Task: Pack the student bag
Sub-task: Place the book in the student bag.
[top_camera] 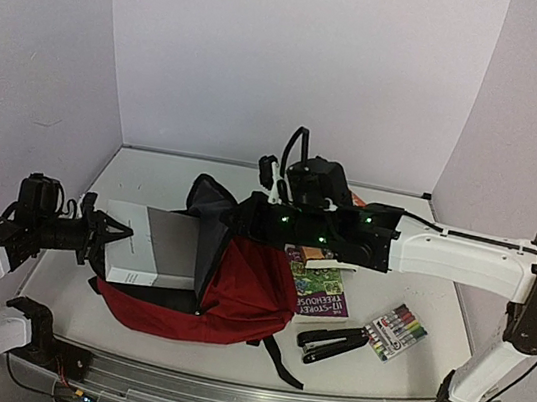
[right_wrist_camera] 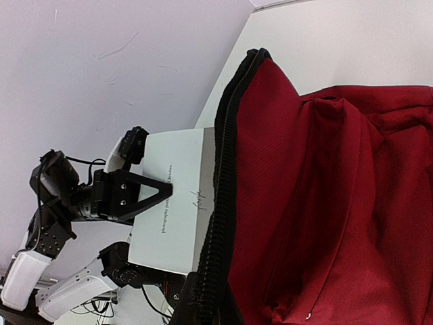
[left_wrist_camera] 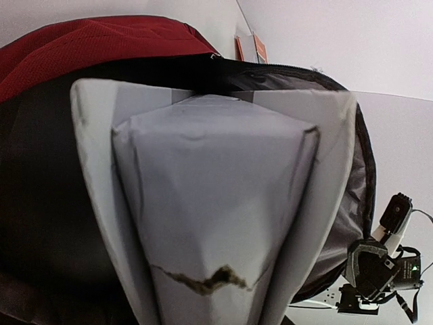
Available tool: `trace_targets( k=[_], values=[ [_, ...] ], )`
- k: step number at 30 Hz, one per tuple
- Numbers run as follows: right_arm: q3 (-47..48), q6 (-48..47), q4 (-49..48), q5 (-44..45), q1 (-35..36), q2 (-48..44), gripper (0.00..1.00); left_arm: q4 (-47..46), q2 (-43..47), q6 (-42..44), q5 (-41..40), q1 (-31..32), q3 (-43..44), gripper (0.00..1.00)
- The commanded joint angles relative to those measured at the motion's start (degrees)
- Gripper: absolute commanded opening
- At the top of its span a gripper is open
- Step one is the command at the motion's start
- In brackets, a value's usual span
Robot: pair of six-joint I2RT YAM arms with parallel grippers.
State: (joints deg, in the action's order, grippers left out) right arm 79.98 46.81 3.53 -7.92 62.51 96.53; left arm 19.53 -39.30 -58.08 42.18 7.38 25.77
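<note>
Left hand [top_camera: 114,234] partly closed, clamping flat grey-white paperback book [top_camera: 156,245] by edge; book part-way inside mouth of large dark red fabric backpack [top_camera: 244,294]. Right hand [top_camera: 246,216] shut, pinching backpack's raised rim.

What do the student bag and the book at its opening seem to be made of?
The student bag: woven fabric, matte dark red; weave texture and soft folds show. The book: probably paper or card cover, matte white and grey; a tear exposes brownish fibre.

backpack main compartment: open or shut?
Open. The backpack gapes along its zipper rim, grey lining shows inside, and the book disappears behind that rim.
</note>
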Motion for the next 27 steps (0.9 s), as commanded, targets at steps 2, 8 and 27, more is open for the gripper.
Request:
trace_targets(
  k=[2,8,27],
  values=[
    [3.7,-0.4,-3.0,0.8,0.5,-1.2,0.00,-16.0,-5.0,-0.7,3.1,0.1,-1.5,0.29],
    [5.4,-0.9,-3.9,0.7,0.6,0.4,0.00,-23.4,-10.7,-1.3,0.5,4.7,-2.0,0.30],
    [4.2,-0.9,-4.5,1.7,0.6,0.6,0.00,-34.3,-28.3,6.6,3.1,12.0,2.3,0.31]
  ],
)
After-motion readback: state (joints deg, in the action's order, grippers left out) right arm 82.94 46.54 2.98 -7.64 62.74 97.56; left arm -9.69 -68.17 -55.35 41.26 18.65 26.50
